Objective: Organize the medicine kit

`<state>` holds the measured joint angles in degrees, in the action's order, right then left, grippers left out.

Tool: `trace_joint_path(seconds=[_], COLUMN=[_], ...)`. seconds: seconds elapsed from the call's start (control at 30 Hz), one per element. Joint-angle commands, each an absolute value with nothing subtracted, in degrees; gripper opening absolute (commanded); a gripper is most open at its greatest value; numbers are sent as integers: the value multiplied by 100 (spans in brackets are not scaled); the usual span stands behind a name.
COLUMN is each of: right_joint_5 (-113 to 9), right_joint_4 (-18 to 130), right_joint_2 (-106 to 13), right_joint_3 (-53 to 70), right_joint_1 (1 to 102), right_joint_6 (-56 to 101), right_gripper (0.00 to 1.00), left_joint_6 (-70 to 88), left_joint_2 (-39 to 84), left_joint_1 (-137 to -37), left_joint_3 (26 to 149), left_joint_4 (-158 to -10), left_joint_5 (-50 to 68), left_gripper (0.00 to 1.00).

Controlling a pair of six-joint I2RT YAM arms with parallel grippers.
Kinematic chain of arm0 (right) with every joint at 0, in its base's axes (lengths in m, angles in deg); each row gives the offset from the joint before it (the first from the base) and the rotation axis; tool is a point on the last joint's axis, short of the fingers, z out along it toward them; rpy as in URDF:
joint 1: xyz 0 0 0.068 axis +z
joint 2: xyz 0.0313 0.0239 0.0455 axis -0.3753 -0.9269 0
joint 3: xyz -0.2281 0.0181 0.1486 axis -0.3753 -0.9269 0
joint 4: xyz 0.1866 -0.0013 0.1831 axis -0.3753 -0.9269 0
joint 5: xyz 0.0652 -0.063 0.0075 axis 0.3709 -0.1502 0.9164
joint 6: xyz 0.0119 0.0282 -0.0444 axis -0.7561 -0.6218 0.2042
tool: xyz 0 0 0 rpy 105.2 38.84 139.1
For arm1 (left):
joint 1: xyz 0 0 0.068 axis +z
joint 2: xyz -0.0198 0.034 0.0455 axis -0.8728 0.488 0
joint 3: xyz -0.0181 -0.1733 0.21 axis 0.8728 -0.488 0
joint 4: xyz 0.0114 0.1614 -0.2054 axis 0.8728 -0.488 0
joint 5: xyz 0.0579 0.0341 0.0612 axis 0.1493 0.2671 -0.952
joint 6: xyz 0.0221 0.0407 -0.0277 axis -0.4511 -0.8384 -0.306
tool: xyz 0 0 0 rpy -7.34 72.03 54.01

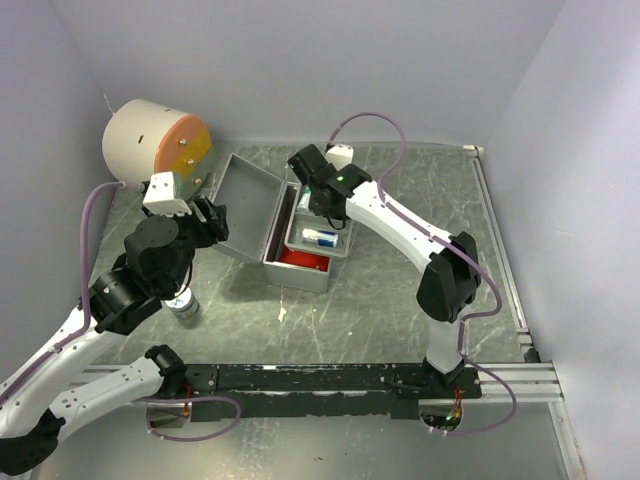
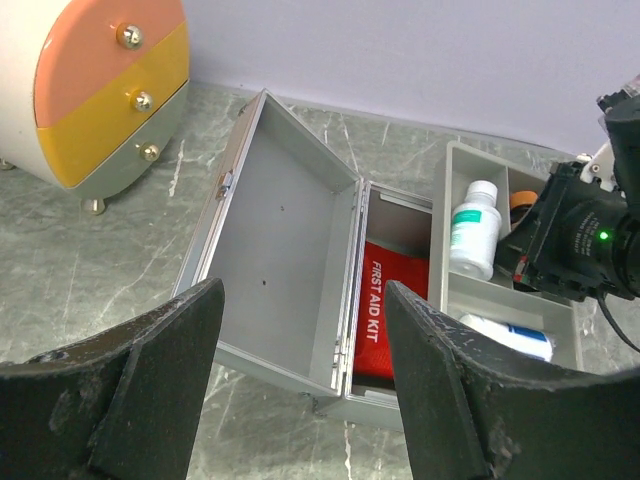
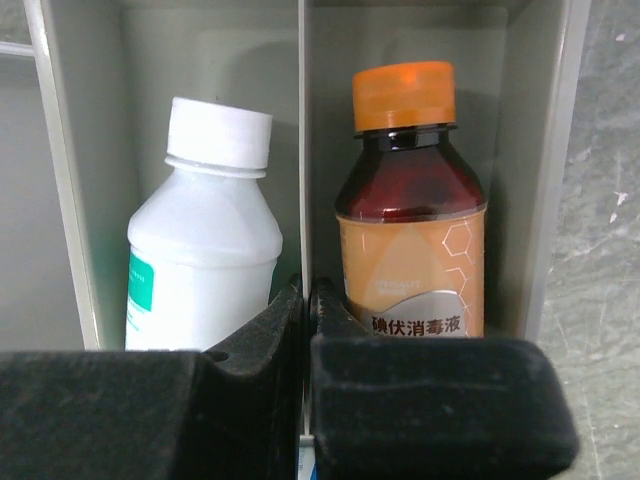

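Left claw (image 2: 302, 300) hangs wide open above the worktop (image 1: 380, 320), holding nothing. Beside that arm a small bottle (image 1: 183, 305) stands alone, its label too small to read. Past the open fingers sits the grey case (image 2: 280, 230), mid-worktop with its lid thrown back. In its base lies the red pouch (image 2: 385, 300), white letters reading FIRST AID KIT. Held up over the case's open base is the divided tray (image 2: 447, 200). A blue-and-white bottle (image 2: 510, 335) lies in its near compartment. Further back are a white bottle (image 3: 205, 250) with a green label and a brown bottle (image 3: 410, 250), orange-capped and printed 碘伏消毒液, one per compartment. Right claw (image 3: 305, 300) is pinched shut on the divider between them, gripping neither. Far left stands the white drum (image 2: 90, 90), with orange and yellow drawer fronts.
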<state>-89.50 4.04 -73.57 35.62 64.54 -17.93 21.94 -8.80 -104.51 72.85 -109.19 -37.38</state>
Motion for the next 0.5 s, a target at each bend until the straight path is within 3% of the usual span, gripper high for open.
trace_joint_path(seconds=[0.0,0.47], right_joint_5=[-9493,-9464], right_joint_4=[436,512], right_joint_2=[-7524,-8349], right_joint_3=[4088,4546], right_joint_1=[6596,6915], right_joint_6=[-2065,-2113], right_gripper=[0,0], left_joint_6=[2220,2216], left_joint_2=[-898,-880], left_joint_1=[-10487,-10483], left_joint_3=[7266,7239], left_joint_4=[-10943,-10913], left_joint_5=[-3692,-3595], left_gripper=[76,76])
